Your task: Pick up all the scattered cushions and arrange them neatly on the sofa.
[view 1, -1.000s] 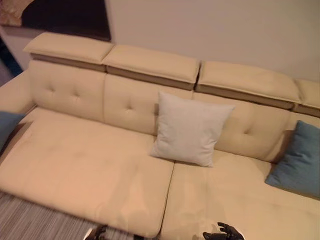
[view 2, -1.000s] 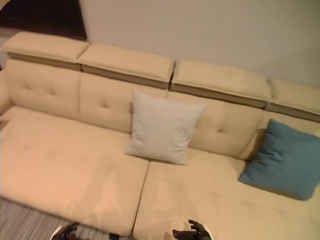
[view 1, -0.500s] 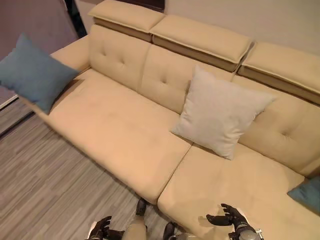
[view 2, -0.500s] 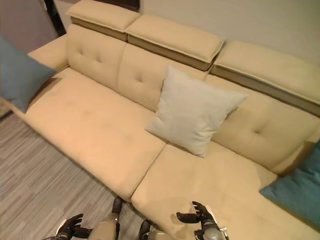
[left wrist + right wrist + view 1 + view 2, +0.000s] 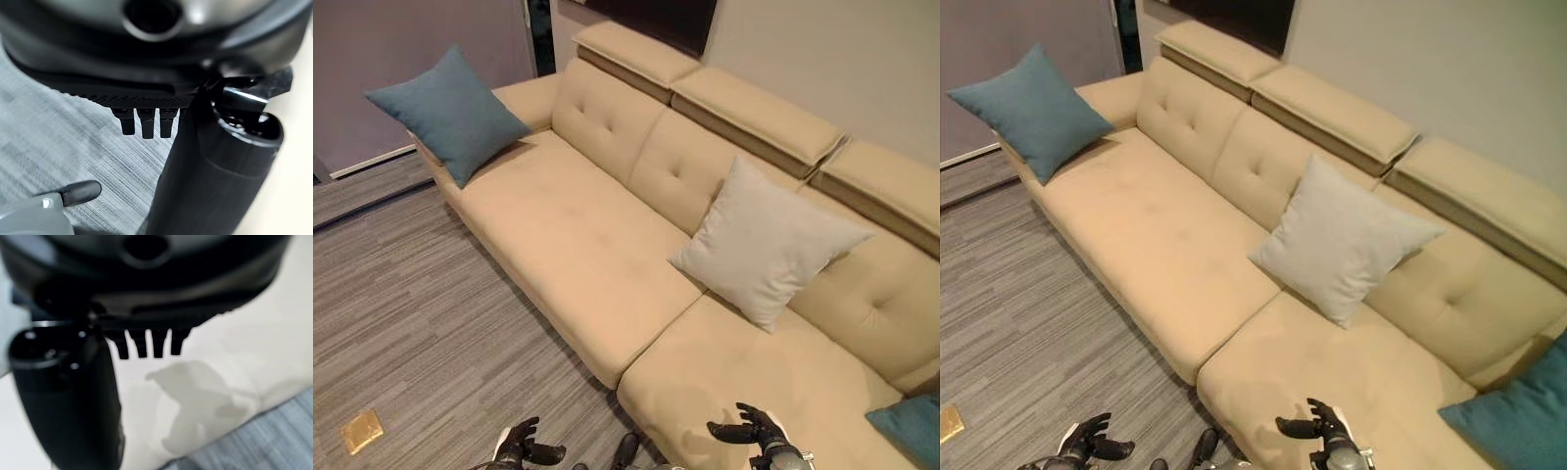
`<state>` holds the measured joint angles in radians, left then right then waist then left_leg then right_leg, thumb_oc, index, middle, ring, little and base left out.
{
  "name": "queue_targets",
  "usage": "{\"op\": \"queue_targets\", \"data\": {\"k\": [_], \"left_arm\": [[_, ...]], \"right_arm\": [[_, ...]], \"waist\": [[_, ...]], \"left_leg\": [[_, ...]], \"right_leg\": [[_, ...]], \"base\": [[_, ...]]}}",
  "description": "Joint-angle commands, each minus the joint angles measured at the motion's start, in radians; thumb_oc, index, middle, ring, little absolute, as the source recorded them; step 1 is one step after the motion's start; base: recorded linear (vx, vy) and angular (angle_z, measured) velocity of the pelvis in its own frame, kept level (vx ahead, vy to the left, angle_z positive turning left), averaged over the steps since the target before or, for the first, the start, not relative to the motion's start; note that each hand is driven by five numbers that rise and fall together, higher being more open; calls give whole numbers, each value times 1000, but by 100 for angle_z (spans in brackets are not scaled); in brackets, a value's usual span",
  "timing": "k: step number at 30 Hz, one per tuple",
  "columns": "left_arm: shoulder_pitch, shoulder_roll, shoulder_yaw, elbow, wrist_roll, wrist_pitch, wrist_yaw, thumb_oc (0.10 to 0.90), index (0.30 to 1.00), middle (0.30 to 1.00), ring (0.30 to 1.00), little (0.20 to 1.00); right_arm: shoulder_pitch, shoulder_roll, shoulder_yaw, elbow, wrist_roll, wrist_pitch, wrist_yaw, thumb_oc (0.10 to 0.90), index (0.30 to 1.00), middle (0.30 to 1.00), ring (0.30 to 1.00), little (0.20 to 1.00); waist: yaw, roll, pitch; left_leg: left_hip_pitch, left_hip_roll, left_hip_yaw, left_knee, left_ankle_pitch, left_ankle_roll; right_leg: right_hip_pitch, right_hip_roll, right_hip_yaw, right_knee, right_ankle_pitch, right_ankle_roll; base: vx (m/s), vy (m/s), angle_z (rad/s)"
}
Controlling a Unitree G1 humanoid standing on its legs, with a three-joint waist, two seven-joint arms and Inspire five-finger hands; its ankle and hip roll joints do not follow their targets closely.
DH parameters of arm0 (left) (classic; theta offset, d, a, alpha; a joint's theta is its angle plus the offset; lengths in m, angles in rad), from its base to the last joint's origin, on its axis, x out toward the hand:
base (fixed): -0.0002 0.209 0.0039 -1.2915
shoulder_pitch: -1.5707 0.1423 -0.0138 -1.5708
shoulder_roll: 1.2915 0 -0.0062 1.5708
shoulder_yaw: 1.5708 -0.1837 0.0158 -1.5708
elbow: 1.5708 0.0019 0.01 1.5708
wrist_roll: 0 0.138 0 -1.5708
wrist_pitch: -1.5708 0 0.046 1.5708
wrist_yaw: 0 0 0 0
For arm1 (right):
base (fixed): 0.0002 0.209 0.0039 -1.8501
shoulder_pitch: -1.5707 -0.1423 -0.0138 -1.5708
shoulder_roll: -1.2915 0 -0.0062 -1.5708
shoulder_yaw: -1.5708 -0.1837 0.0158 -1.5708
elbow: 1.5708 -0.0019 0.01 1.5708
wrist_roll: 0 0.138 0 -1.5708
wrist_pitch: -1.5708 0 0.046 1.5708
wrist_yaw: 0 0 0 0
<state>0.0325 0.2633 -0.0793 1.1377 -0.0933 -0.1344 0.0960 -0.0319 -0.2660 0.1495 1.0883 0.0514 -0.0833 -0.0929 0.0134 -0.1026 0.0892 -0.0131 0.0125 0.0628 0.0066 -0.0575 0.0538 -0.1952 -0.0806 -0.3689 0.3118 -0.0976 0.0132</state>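
Both hands empty, fingers loosely spread: left hand (image 5: 521,446), right hand (image 5: 752,431). Next, straighten the blue cushion (image 5: 447,111) at upper left of the sofa (image 5: 578,230).

Matt beige sofa (image 5: 578,225), woven cloth cushions (image 5: 450,113), streaked grey wood-look floor (image 5: 401,323).

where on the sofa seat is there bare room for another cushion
Widest bare stretch: the sofa seat between the blue cushion and the grey cushion. A smaller patch lies before the grey cushion, above the right hand.
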Motion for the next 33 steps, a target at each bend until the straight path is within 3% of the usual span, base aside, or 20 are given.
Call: {"op": "queue_targets", "data": {"k": [1,2,3,7,9,10,11,12,13,17,18,21,27,29,31,33], "left_arm": [[-34,68,-7,-3,35,-34,29,800,900,900,900,900],[-37,71,-6,-8,32,-35,30,800,900,900,900,900],[-42,70,-9,-11,26,-37,34,800,900,900,900,900],[-51,63,-5,-3,7,-42,37,800,900,900,900,900],[-52,49,-4,-13,-16,-40,35,800,900,900,900,900],[-50,43,-4,-12,-22,-39,40,800,900,900,900,900],[-38,36,4,-13,-17,-38,43,800,900,900,900,900],[-38,36,4,-13,-17,-38,43,800,900,900,900,900],[-15,37,20,-1,-3,-35,42,800,900,900,900,900],[9,34,42,15,-7,-29,46,800,900,900,900,900],[6,37,51,18,-19,-27,45,800,900,900,900,900],[19,37,63,31,-17,-17,42,800,900,900,900,900],[23,53,70,30,-20,-18,39,800,900,900,900,900],[15,67,73,17,-31,-11,37,800,900,900,900,900],[5,83,67,3,-23,-16,38,800,900,900,900,900],[0,85,57,0,-21,-20,37,800,900,900,900,900]], "right_arm": [[-30,-35,-13,-96,14,-50,-25,800,900,900,900,900],[-26,-32,-7,-99,21,-51,-20,800,900,900,900,900],[-29,-34,1,-93,29,-51,-19,800,900,900,900,900],[-36,-45,26,-98,17,-55,-18,800,900,900,900,900],[-36,-64,22,-124,4,-57,-22,800,900,900,900,900],[-31,-72,16,-140,5,-59,-26,800,900,900,900,900],[-15,-77,4,-158,5,-57,-30,800,900,900,900,900],[-15,-77,4,-158,5,-57,-30,800,900,900,900,900],[16,-72,-2,-178,1,-59,-32,800,900,900,900,900],[50,-54,-18,-174,12,-62,-40,800,900,900,900,900],[50,-46,-22,-161,19,-60,-41,800,900,900,900,900],[49,-27,-16,-135,8,-49,-41,800,900,900,900,900],[28,-1,4,-130,1,-46,-37,800,900,900,900,900],[5,14,12,-130,-1,-42,-31,800,900,900,900,900],[-4,17,25,-165,-3,-46,-29,800,900,900,900,900],[-4,17,32,-175,-2,-47,-26,800,900,900,900,900]], "waist": [[-7,-11,16],[-17,-14,13],[-14,-18,14],[1,-24,15],[9,-26,31],[6,-26,43],[-5,-22,50],[-7,-22,47],[-13,-20,45],[-10,-27,37],[-9,-30,35],[-18,-25,6],[-9,-38,2],[-8,-32,19],[-23,-9,36],[-42,3,41]], "left_leg": [[-22,-20,-86,4,-9,-67],[-23,-28,-110,-2,-1,-67],[-31,-43,-146,-7,13,-73],[-59,-55,-192,-14,37,-92],[-122,-63,-197,30,47,-110],[-149,-55,-162,60,50,-117],[-154,-8,-28,70,50,-112],[-158,-8,-29,70,52,-112],[-160,29,59,84,55,-107],[-162,59,106,69,75,-114],[-177,74,143,63,92,-117],[-118,76,187,-2,68,-119],[-82,34,177,-2,22,-83],[-67,9,168,-3,22,-44],[-24,3,144,-24,8,-30],[12,-6,121,-45,2,-31]], "right_leg": [[109,3,234,-147,41,108],[104,38,317,-161,37,110],[111,58,352,-194,41,98],[141,53,306,-269,42,83],[151,41,250,-303,47,82],[154,32,219,-307,47,82],[163,17,165,-312,46,80],[160,17,164,-312,48,80],[177,10,118,-325,47,77],[206,-3,48,-336,49,80],[213,-12,18,-341,46,82],[242,-22,-9,-325,22,96],[237,-65,27,-214,14,117],[166,-106,69,-45,103,133],[79,-82,148,93,112,135],[29,-32,184,73,80,115]], "base": [[12,-7,103],[26,-29,115],[16,-67,91],[-44,-129,97],[-134,-97,74],[-170,-46,134],[-131,-23,221],[-100,12,262],[-9,27,164],[96,40,79],[234,107,79],[290,188,68],[157,174,10],[142,298,8],[218,241,6],[256,138,12]]}}
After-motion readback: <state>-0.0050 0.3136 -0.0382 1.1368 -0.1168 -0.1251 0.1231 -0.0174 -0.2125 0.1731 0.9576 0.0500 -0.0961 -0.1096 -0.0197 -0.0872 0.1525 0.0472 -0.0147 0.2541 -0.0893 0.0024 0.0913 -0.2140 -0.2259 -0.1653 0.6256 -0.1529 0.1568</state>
